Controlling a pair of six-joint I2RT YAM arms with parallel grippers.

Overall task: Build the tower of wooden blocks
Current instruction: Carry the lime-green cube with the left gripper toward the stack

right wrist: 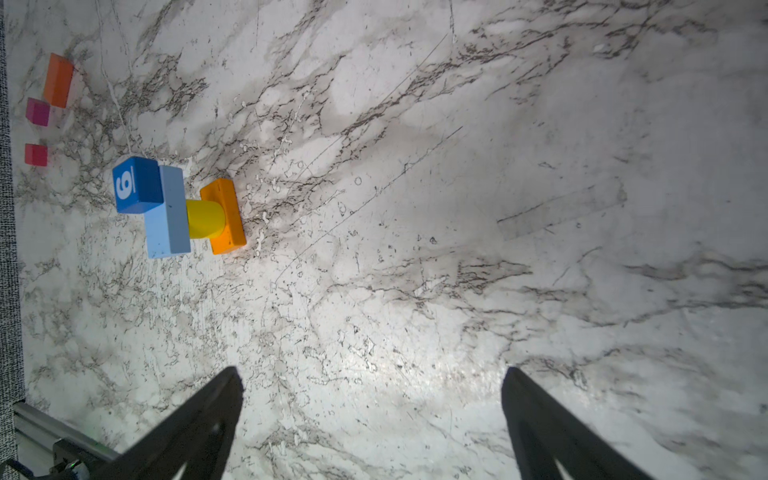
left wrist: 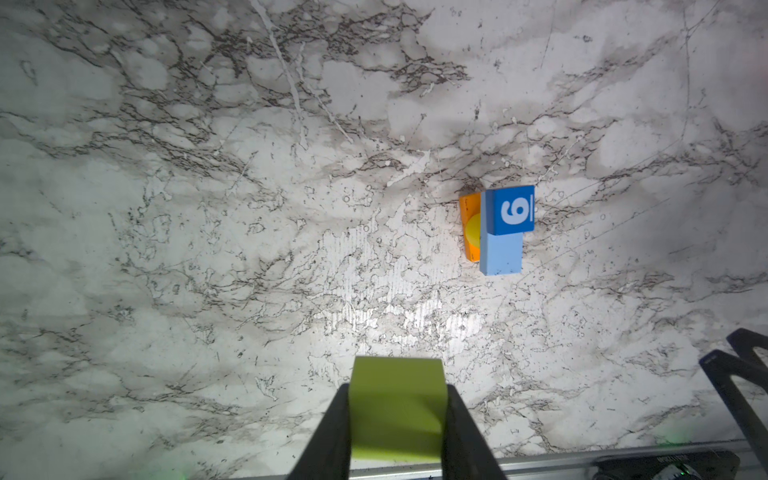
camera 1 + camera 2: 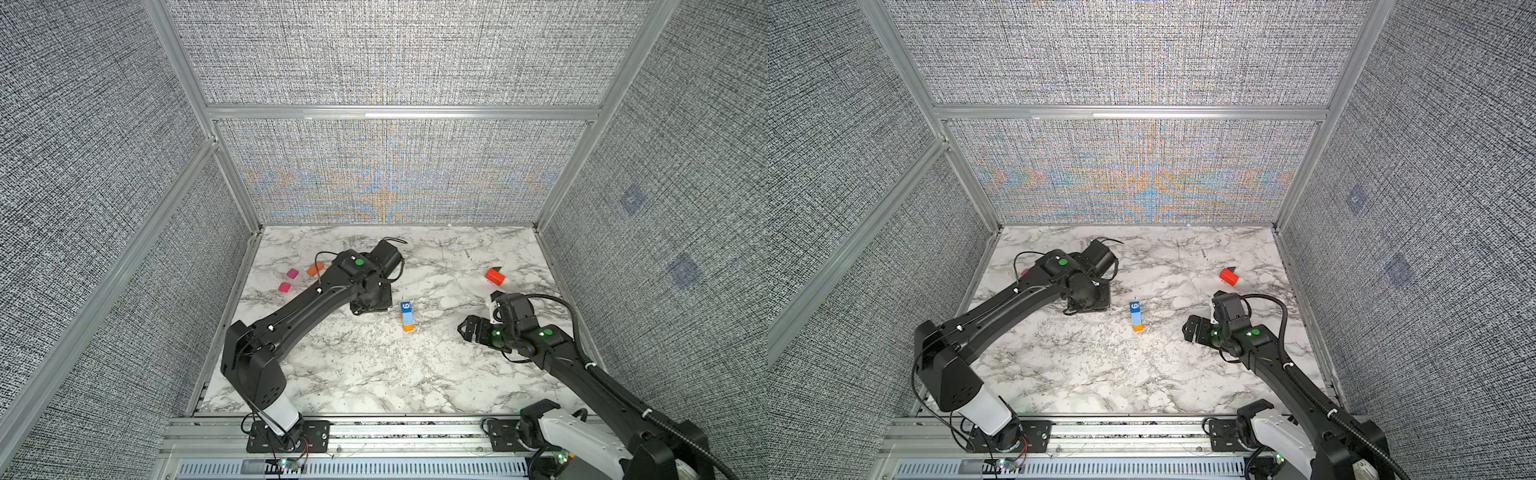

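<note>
Left gripper [image 2: 397, 395] clamped on yellow-green block [image 2: 397, 374], 9 o'clock of wood block tower [image 3: 407, 316]; right gripper [image 1: 372, 374] at 3 o'clock, jaws apart.

A white numeral 6, underlined, is printed on the upper face of the dark blue cube [image 2: 513, 210] that tops the wood block tower [image 1: 166, 224]. It is legible in both wrist views and both top views. No other legible text or marking.

Bright, even light; glare sheens the worktop [image 2: 395, 316] near the tower [image 2: 509, 212], a soft shadow beside it; moiré ripples the wall [image 3: 386, 166].
</note>
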